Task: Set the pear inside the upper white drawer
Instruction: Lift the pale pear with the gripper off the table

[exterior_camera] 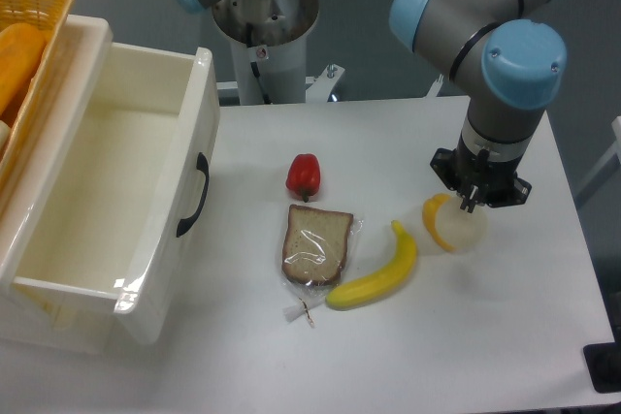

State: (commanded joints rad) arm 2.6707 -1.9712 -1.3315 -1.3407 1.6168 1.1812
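The drawer [107, 191] stood pulled open at the desk's [408, 356] left edge, nothing visible inside. The pear [458, 230] lay near the right edge, under the gripper [473, 203]; its fingers were closed on nothing.

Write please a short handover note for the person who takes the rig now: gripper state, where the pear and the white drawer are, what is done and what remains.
Gripper: well above the pear at the right of the table; the fingers are closed, not holding it.
Pear: resting on the table, just right of the banana tip, partly hidden by the gripper.
Upper white drawer: at the left, pulled open, its inside looks empty.
Done: drawer open, arm positioned above the pear.
Left: open the gripper, lower it, grasp the pear, lift, carry left past the bread slice and red pepper, release in the drawer.
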